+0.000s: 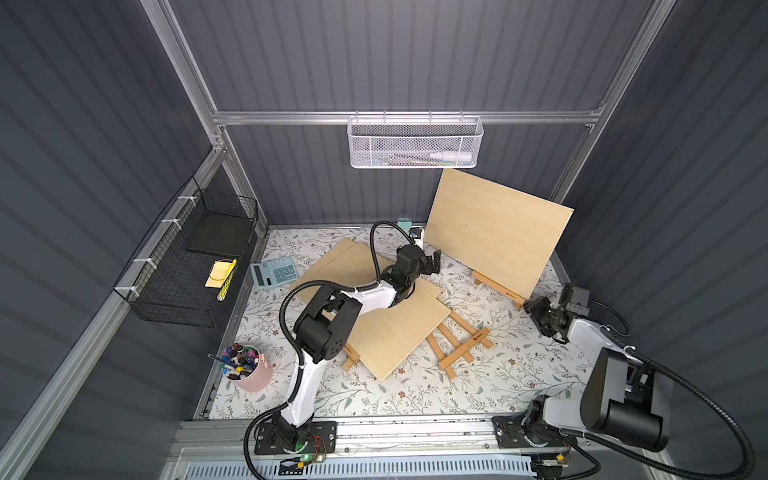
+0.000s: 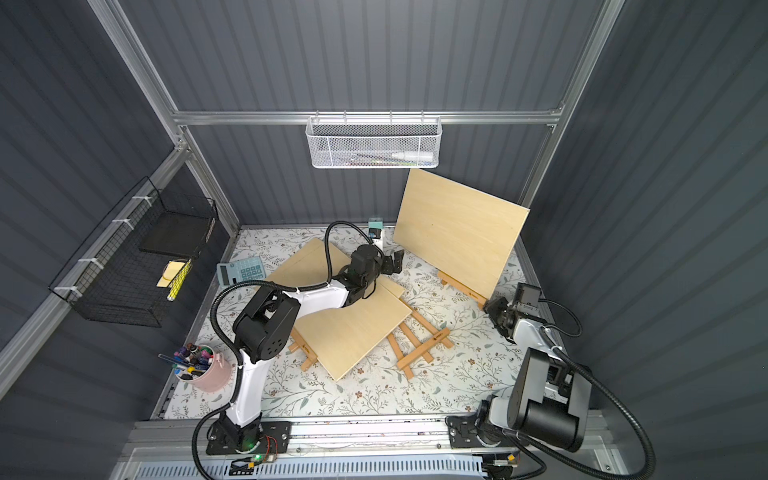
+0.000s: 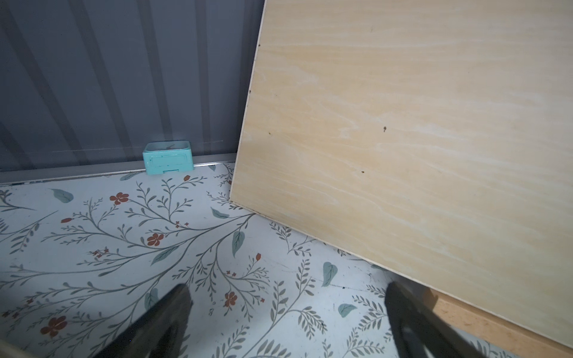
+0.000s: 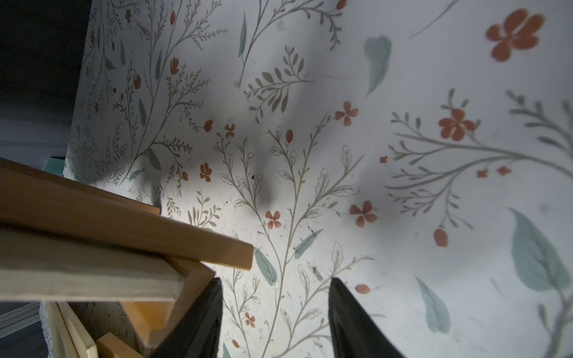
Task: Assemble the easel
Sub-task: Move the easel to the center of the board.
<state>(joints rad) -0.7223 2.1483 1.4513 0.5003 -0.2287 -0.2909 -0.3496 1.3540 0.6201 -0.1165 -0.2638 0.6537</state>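
Note:
A light plywood board [image 1: 498, 232] [image 2: 461, 228] stands tilted on a small wooden easel [image 1: 496, 286] [image 2: 461, 286] at the back right. Another board [image 1: 390, 328] lies flat mid-table over an easel. A folded easel [image 1: 459, 345] [image 2: 422, 343] lies flat beside it. My left gripper [image 1: 434, 262] [image 3: 286, 297] is open and empty over the mat, by the standing board's [image 3: 403, 139] lower left corner. My right gripper [image 1: 532, 309] [image 4: 276, 280] is open and empty at the right end of the easel's ledge [image 4: 124, 223], one finger [image 4: 204, 313] close beside the wood.
A teal box [image 1: 403, 222] [image 3: 167, 159] sits at the back wall. A calculator [image 1: 274, 270] and a pink cup of markers [image 1: 247, 365] stand at the left. A black wire basket [image 1: 195, 266] hangs on the left wall, a white mesh basket [image 1: 415, 143] on the back rail.

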